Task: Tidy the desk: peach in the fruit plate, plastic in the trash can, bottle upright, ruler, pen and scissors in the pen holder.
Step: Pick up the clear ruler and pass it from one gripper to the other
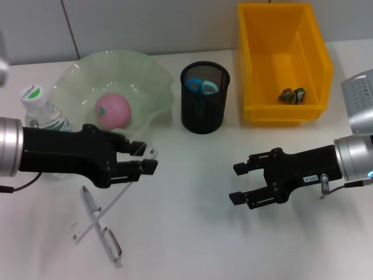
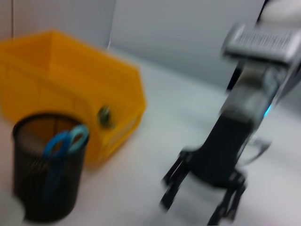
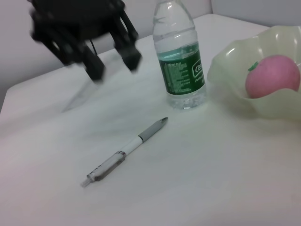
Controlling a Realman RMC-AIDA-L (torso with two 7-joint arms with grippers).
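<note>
My left gripper (image 1: 145, 158) hovers well above the table in front of the fruit plate (image 1: 154, 81), shut on one end of the clear ruler (image 1: 108, 201). The ruler slants down over the grey-and-white pen (image 1: 102, 230), which lies flat on the table. In the right wrist view the ruler (image 3: 77, 96) hangs from the left gripper (image 3: 113, 61), above the pen (image 3: 127, 153). The pink peach (image 1: 112, 109) sits in the plate. The bottle (image 1: 41, 108) stands upright. Blue-handled scissors (image 1: 201, 86) are in the black mesh pen holder (image 1: 204, 111). My right gripper (image 1: 238, 184) is open and empty.
A yellow bin (image 1: 256, 70) at the back right holds a crumpled piece of plastic (image 1: 291, 95). The pen holder stands between the plate and the bin. The left wrist view shows the right gripper (image 2: 197, 207) beyond the pen holder (image 2: 47, 183).
</note>
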